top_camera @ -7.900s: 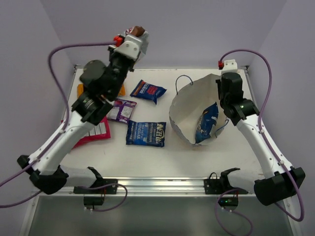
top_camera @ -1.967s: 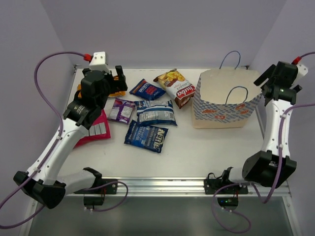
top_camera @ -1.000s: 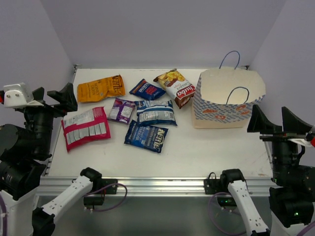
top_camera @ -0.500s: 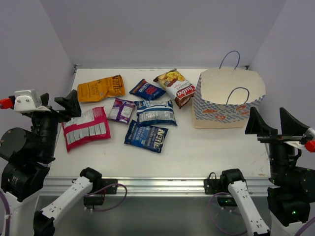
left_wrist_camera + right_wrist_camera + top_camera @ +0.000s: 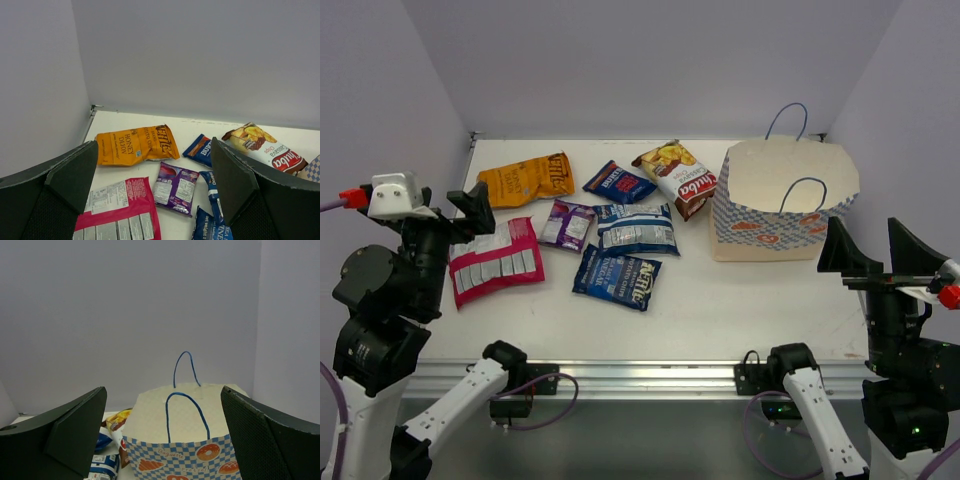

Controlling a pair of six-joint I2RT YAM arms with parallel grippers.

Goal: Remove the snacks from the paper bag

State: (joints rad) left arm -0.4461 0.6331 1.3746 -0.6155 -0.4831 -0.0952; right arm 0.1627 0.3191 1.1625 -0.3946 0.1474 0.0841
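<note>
The paper bag (image 5: 785,205) stands upright at the back right, mouth open, and no packet shows inside it. Several snacks lie flat on the table to its left: orange (image 5: 525,180), magenta (image 5: 492,260), small purple (image 5: 567,223), a dark blue one (image 5: 619,181), pale blue-white (image 5: 636,229), a second dark blue one (image 5: 616,276), and the brown-and-white chip bag (image 5: 678,178). My left gripper (image 5: 455,212) hangs open, high over the table's left edge, holding nothing. My right gripper (image 5: 875,255) is open and empty, raised off the right front corner and facing the bag (image 5: 185,440).
The white table (image 5: 750,300) is walled by lilac panels at the back and both sides. A metal rail (image 5: 640,375) with the arm bases runs along the near edge. The bag's blue loop handles (image 5: 788,118) stick up above its rim.
My left gripper has let go of the chip bag and swung out to the table's left edge. The right gripper has risen and drawn back from the paper bag. The paper bag, slumped before with a blue packet inside, now stands upright and empty, and the chip bag lies on the table.
</note>
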